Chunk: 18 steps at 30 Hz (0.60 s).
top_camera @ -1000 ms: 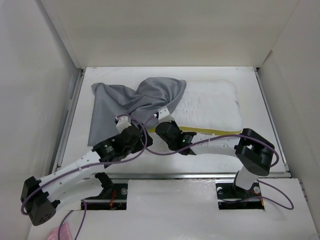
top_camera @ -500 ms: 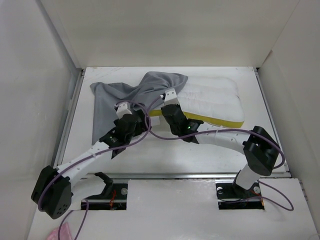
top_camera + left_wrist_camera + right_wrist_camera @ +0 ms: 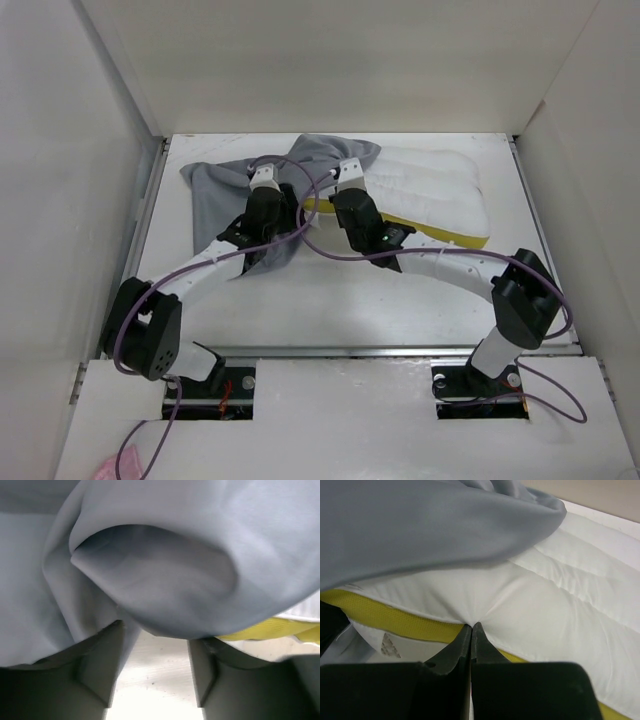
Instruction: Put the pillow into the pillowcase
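The white pillow point(image 3: 430, 195) with yellow trim lies at the back right of the table, its left end under the grey pillowcase point(image 3: 215, 195). My right gripper point(image 3: 348, 172) is shut, pinching a tuck of the white pillow point(image 3: 545, 615) fabric just above the yellow trim at its fingertips point(image 3: 471, 625). The pillowcase point(image 3: 420, 530) drapes over the pillow's top there. My left gripper point(image 3: 265, 178) sits at the pillowcase's bunched middle. Its fingers stand apart point(image 3: 155, 630), bare table shows between them, and a grey pillowcase point(image 3: 160, 580) fold hangs over their tips.
White walls enclose the table on the left, back and right. A metal rail point(image 3: 350, 351) runs along the near edge in front of both arm bases. Purple cables point(image 3: 300, 235) loop between the two arms.
Both arms have reached farther toward the back. The right gripper carried the pillow's near edge up and back. The left gripper moved onto the pillowcase and its jaws narrowed.
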{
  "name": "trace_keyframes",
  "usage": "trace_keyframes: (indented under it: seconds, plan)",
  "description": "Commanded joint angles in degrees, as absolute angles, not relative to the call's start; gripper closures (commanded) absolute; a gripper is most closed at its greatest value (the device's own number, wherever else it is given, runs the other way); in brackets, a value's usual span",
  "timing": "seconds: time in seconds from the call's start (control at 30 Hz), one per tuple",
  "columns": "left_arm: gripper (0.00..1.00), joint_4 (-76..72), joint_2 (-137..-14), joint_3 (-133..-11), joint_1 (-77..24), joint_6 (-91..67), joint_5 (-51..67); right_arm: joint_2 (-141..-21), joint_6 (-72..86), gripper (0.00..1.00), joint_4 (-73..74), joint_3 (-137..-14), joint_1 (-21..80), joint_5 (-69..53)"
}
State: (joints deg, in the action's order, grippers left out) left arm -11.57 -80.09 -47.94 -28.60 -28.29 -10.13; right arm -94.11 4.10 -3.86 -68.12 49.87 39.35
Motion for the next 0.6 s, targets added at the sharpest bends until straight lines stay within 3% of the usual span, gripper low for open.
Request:
trace_keyframes:
  seconds: [0.0, 0.23, 0.4, 0.47, 0.57]
  plan:
    - [0.52, -12.8, -80.1, -50.8, -27.9, -25.8, -11.1, -90.5, 4.0, 1.0, -8.0, -72.0, 49.6, 38.0]
    - [0.72, -9.3, -83.6, -54.6, -26.6, -23.8, -11.1, -89.5, 4.0, 1.0, -8.0, -72.0, 48.0, 37.4]
    - [0.76, -7.0, -83.6, -55.2, -26.6, -23.2, -13.3, -89.5, 4.0, 1.0, -7.5, -72.0, 48.0, 37.4]
    - [0.57, -3.8, -83.6, -56.3, -26.6, -23.2, -14.3, -89.5, 4.0, 1.0, -7.5, -72.0, 47.5, 37.4]
    - [0.44, -2.7, -82.3, -55.7, -26.6, -23.2, -15.0, -89.5, 4.0, 1.0, -7.5, -72.0, 46.8, 37.4]
